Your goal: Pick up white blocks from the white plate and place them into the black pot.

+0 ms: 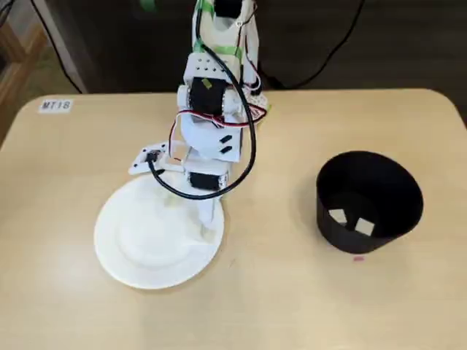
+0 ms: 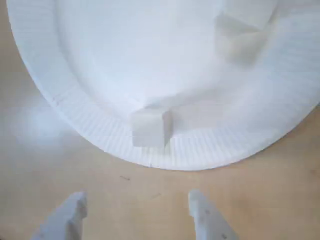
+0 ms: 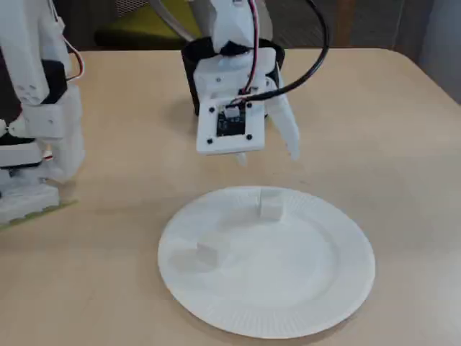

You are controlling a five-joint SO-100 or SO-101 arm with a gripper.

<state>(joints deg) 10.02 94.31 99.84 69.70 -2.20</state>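
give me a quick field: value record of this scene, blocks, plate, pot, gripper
blocks on plate: two, one on the rim near the gripper, one further in
blocks in pot: two
white plate: flat on the table
black pot: upright, apart from the plate
gripper: open, empty, above bare table just off the plate edge, lined up roughly with the rim block
table: light wood
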